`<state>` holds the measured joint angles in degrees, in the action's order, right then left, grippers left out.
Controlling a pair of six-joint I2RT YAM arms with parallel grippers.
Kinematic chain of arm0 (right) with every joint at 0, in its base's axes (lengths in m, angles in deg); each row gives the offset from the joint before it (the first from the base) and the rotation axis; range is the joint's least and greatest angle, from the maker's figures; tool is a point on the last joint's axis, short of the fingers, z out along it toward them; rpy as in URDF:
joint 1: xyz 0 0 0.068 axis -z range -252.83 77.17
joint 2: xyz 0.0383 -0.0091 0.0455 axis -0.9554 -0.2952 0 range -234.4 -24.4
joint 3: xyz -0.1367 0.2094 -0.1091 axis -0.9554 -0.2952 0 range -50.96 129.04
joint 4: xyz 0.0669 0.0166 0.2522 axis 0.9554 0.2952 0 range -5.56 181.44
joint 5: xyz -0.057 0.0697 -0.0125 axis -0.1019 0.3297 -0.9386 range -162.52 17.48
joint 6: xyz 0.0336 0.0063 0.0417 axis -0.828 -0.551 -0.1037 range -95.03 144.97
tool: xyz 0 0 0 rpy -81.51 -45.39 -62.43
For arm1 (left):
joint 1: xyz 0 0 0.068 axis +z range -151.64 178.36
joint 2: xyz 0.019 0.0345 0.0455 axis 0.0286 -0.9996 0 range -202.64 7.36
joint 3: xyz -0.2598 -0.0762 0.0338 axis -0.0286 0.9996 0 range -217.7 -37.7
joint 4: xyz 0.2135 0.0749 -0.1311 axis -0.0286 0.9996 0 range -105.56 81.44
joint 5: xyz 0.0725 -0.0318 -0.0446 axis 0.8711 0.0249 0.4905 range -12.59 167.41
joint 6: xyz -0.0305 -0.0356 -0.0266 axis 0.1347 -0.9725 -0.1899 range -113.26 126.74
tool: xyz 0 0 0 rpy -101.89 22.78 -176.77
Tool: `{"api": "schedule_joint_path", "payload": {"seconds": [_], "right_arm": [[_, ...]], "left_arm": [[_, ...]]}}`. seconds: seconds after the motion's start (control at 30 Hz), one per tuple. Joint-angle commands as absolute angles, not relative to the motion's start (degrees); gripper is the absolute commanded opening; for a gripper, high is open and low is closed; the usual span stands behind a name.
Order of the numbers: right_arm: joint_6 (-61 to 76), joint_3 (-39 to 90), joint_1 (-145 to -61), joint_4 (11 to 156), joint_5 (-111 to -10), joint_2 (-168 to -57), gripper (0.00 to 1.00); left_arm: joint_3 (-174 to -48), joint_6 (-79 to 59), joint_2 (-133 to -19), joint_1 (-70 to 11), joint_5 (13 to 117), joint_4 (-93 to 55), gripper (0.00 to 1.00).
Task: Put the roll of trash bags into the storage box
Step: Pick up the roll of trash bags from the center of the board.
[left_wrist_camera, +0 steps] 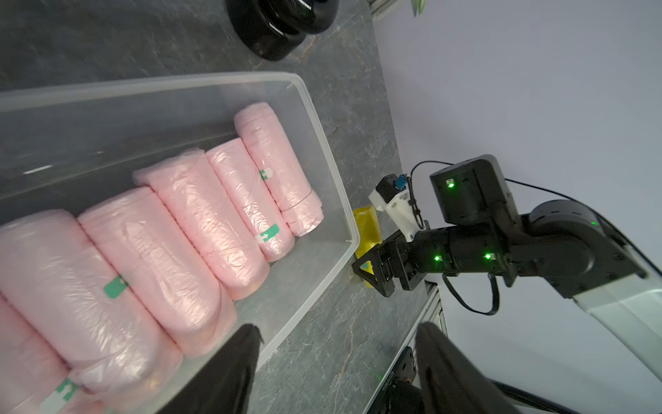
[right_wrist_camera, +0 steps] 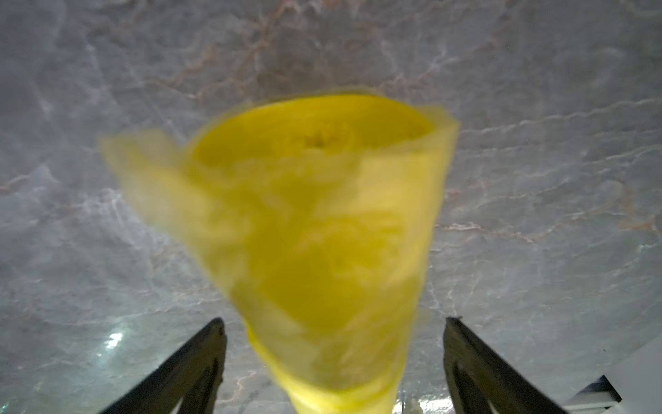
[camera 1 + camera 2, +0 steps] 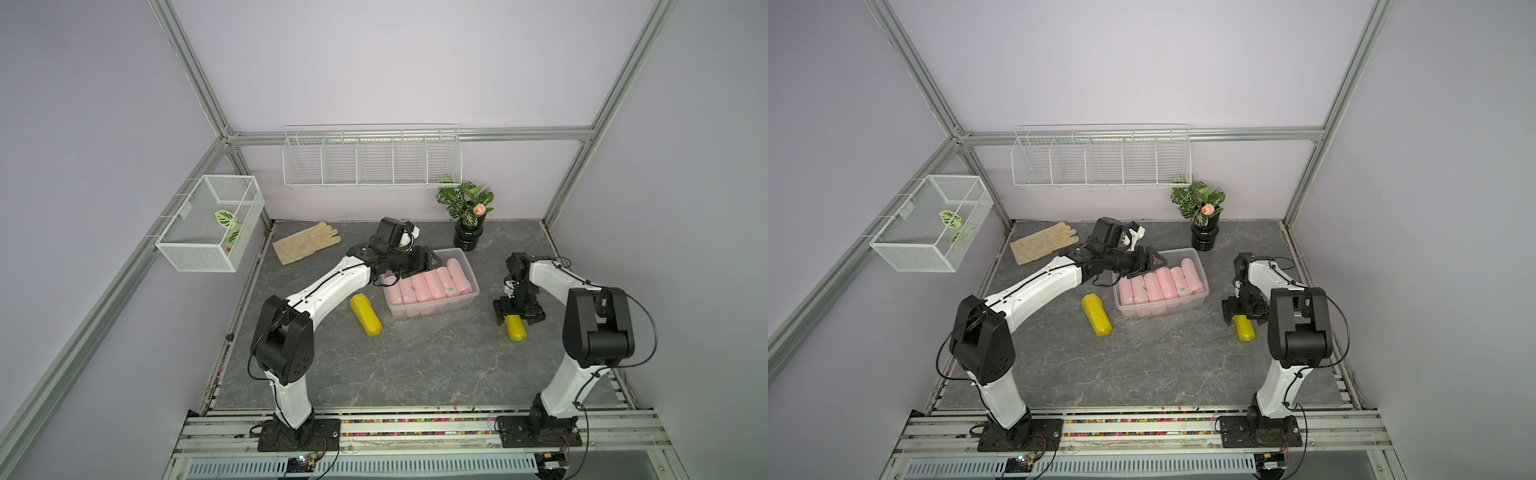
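**mat_k:** What couldn't you make out in that one?

**robo_lurker:** Quite a bit, tbh. In both top views the right gripper (image 3: 516, 318) sat over the far end of the yellow roll (image 3: 518, 331), so only the near half stuck out. The right wrist view was smeared with blur. There might have been a loose flap on the roll, but I couldn't be sure. The left gripper (image 3: 430, 266) and its arm covered the 11 o'clock corner of the storage box (image 3: 471, 272). The left wrist view cut the box off at one end. The lower layer of pink rolls (image 3: 432, 284) only showed through the cloudy wall.

**mat_k:** Jaws?

**robo_lurker:** Both pairs stood apart. The right fingers straddled the yellow roll with a gap on each side in the wrist view, so they weren't clamped. The left ones hung over the box with nothing between them.

**mat_k:** And the roll itself?

**robo_lurker:** It was bright yellow, thin crinkly plastic wound into a fat cylinder. It lay on the grey marbled table (image 3: 415, 365) at about 4 o'clock from the box, well apart from it. So it wasn't in yet. A second yellow roll (image 3: 365, 314) lay near the box at 8 o'clock. The box held pink rolls side by side.
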<state>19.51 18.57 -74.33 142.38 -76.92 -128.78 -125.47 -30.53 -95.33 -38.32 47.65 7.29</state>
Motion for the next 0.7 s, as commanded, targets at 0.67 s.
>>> {"api": "schedule_joint_path", "payload": {"seconds": [0.67], "right_arm": [[17.3, 15.44, -74.71, 134.89, -79.26, -129.7, 0.58]], "left_arm": [[-116.5, -28.11, -86.66, -33.16, 52.19, 10.45, 0.8]]}}
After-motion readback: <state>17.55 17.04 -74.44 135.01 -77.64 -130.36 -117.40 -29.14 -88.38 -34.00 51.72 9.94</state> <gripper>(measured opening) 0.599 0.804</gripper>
